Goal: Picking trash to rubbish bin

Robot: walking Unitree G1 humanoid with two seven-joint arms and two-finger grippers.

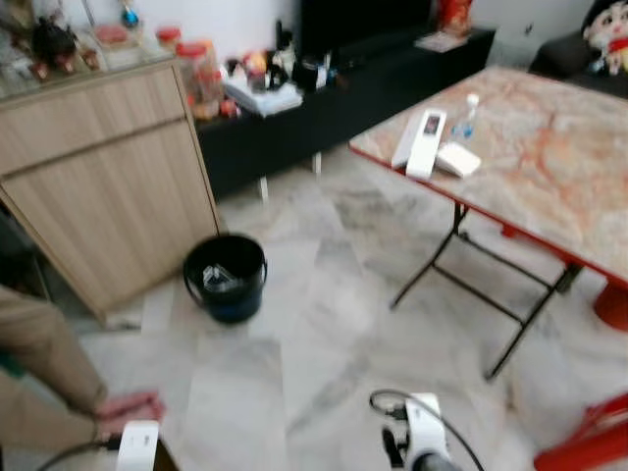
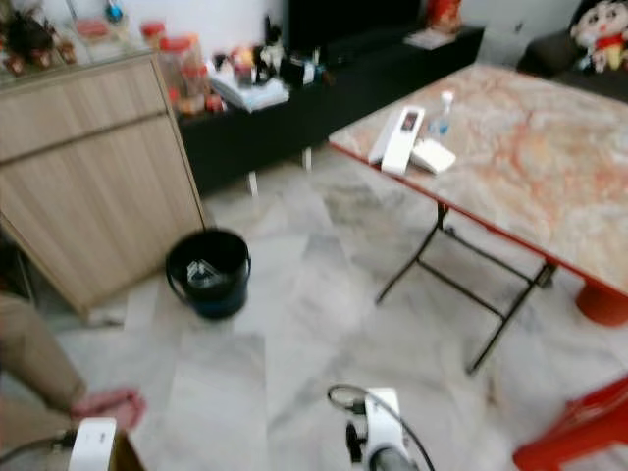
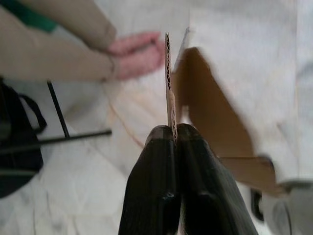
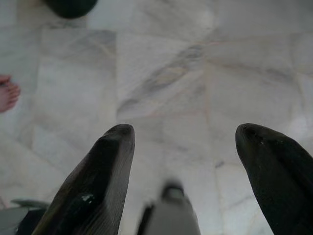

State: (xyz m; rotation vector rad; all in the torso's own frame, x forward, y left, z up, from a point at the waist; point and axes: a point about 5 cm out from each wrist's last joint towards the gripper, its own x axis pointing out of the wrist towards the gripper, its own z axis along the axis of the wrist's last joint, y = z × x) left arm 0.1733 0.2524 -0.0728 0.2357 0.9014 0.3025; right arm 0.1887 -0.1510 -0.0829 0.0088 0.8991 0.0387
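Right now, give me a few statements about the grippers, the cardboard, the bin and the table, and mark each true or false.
1. The left gripper is shut on a piece of cardboard. True.
2. The right gripper is shut on a bottle. False: its fingers stand wide apart with nothing between them, above the marble floor.
3. The black bin stands on the floor by the wooden cabinet. True.
4. The bin lies tipped on its side. False: it stands upright, with something pale inside.
5. A person's hand is on the floor near the left gripper. True.
6. The table holds only a laptop. False: there are white items and a small bottle.
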